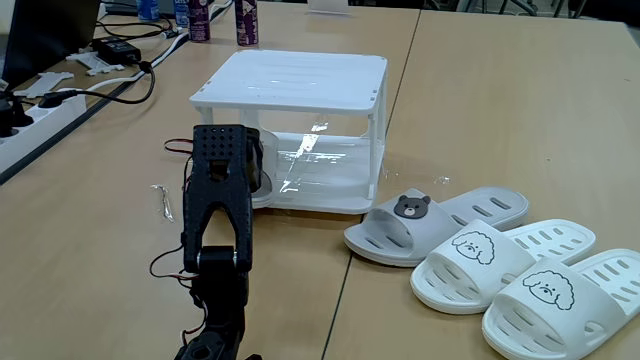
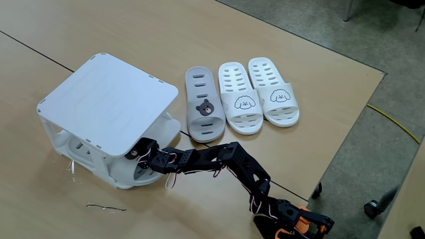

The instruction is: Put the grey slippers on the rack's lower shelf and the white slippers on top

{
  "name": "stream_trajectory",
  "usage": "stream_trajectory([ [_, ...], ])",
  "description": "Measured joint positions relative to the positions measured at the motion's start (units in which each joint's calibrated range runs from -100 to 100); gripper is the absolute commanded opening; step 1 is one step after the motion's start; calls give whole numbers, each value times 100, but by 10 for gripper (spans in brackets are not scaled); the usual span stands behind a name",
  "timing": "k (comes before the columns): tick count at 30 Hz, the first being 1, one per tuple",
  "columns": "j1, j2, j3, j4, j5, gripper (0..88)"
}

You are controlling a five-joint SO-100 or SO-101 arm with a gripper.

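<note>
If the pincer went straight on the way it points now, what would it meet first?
Probably the lower shelf of the rack: the pincer already reaches in under the top. Its fingertips are hidden, so depth is unclear.

White rack [image 1: 300, 85], pale grey bear-face slipper [image 1: 430, 225], 2 white dog-face slippers [image 1: 505, 262], black arm [image 1: 215, 230].

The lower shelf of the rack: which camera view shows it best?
The low fixed view from the side shows the lower shelf best: it looks between the posts of the rack onto the glossy slotted tray. In the fixed view from above, the top covers most of the lower shelf, and the hand reaches in under it.
</note>
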Motion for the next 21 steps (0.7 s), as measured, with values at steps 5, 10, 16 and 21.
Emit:
stream_trajectory([
  [5, 7, -16, -27, 335, 5, 373],
  [10, 7, -173, -27, 712, 5, 374],
  [16, -75, -454, 314, 721, 10, 367],
  [21, -165, -676, 719, 609, 10, 294],
])
